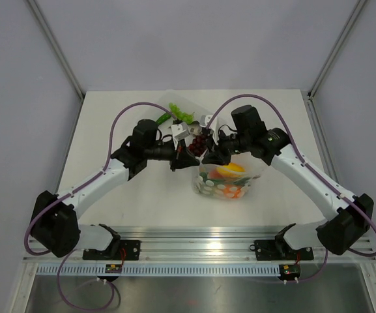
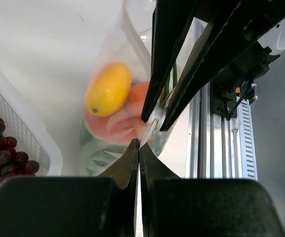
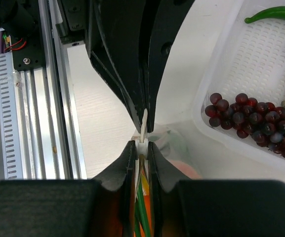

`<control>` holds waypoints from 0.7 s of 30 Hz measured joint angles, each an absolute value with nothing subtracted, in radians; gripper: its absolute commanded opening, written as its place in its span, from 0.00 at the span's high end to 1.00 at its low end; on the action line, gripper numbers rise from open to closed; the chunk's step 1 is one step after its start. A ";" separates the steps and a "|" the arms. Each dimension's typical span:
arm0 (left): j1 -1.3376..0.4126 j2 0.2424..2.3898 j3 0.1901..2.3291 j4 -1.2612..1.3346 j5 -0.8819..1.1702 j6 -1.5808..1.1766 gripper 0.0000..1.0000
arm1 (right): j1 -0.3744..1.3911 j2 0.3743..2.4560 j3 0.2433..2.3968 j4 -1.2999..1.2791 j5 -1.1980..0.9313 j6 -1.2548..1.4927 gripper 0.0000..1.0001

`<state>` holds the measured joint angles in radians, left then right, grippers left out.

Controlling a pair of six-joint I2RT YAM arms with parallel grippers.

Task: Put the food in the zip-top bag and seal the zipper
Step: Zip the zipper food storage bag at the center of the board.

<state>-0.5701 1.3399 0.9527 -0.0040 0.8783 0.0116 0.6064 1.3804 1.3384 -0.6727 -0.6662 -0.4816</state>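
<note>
The clear zip-top bag hangs near the table's middle and holds the food: a yellow fruit, orange, pink and green pieces. My left gripper is shut on the bag's top edge, fingertips pressed together in the left wrist view. My right gripper faces it tip to tip and is shut on the white slider of the zipper. Green and orange pieces show between the right fingers below. Dark grapes and a green pepper lie in the white tray.
The white tray stands just behind the grippers, with grapes at its near side and a leafy green onion at its far side. The aluminium rail with both arm bases runs along the near edge. Grey walls surround the table.
</note>
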 measured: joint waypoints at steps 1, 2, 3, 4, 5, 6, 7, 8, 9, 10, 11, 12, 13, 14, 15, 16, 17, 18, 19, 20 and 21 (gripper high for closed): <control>-0.567 1.331 0.953 -0.012 0.879 0.016 1.00 | 0.606 1.369 1.332 -0.673 -0.664 -0.478 0.94; -0.562 1.322 0.953 -0.018 0.880 0.019 1.00 | 0.606 1.357 1.327 -0.672 -0.661 -0.476 0.94; -0.559 1.316 0.953 -0.021 0.880 0.023 1.00 | 0.606 1.346 1.322 -0.672 -0.654 -0.473 0.94; -0.556 1.310 0.953 -0.024 0.881 0.026 1.00 | 0.606 1.336 1.317 -0.672 -0.648 -0.471 0.94; -0.553 1.305 0.953 -0.025 0.881 0.028 1.00 | 0.606 1.325 1.311 -0.672 -0.643 -0.468 0.94; -0.548 1.301 0.953 -0.028 0.881 0.030 1.00 | 0.606 1.316 1.304 -0.673 -0.637 -0.466 0.94; -0.546 1.298 0.952 -0.030 0.881 0.030 1.00 | 0.606 1.309 1.300 -0.673 -0.633 -0.465 0.93; -0.541 1.294 0.952 -0.035 0.881 0.031 1.00 | 0.607 1.304 1.296 -0.673 -0.626 -0.464 0.94; -0.538 1.291 0.951 -0.038 0.880 0.032 1.00 | 0.606 1.301 1.293 -0.674 -0.619 -0.463 0.93; -0.533 1.288 0.947 -0.040 0.880 0.035 1.00 | 0.607 1.298 1.290 -0.674 -0.613 -0.463 0.94; -0.527 1.283 0.942 -0.047 0.880 0.037 1.00 | 0.607 1.295 1.285 -0.675 -0.606 -0.463 0.94; -0.522 1.277 0.939 -0.055 0.880 0.038 1.00 | 0.607 1.291 1.279 -0.676 -0.599 -0.463 0.93; -0.516 1.272 0.935 -0.062 0.879 0.041 1.00 | 0.607 1.287 1.273 -0.677 -0.592 -0.461 0.94; -0.509 1.266 0.929 -0.066 0.879 0.045 1.00 | 0.607 1.281 1.266 -0.677 -0.584 -0.459 0.93; -0.502 1.258 0.923 -0.070 0.880 0.047 1.00 | 0.607 1.275 1.261 -0.677 -0.578 -0.459 0.94; -0.496 1.250 0.918 -0.074 0.879 0.049 1.00 | 0.607 1.268 1.254 -0.679 -0.567 -0.458 0.94; -0.490 1.242 0.910 -0.077 0.879 0.052 1.00 | 0.607 1.260 1.247 -0.680 -0.560 -0.456 0.94; -0.487 1.232 0.904 -0.080 0.879 0.054 1.00 | 0.606 1.253 1.242 -0.685 -0.553 -0.456 0.94; -0.484 1.225 0.899 -0.083 0.879 0.056 1.00 | 0.607 1.245 1.236 -0.686 -0.541 -0.455 0.94; -0.484 1.219 0.897 -0.085 0.878 0.057 1.00 | 0.607 1.235 1.227 -0.686 -0.533 -0.453 0.94; -0.484 1.215 0.896 -0.089 0.878 0.060 1.00 | 0.607 1.226 1.221 -0.687 -0.529 -0.451 0.94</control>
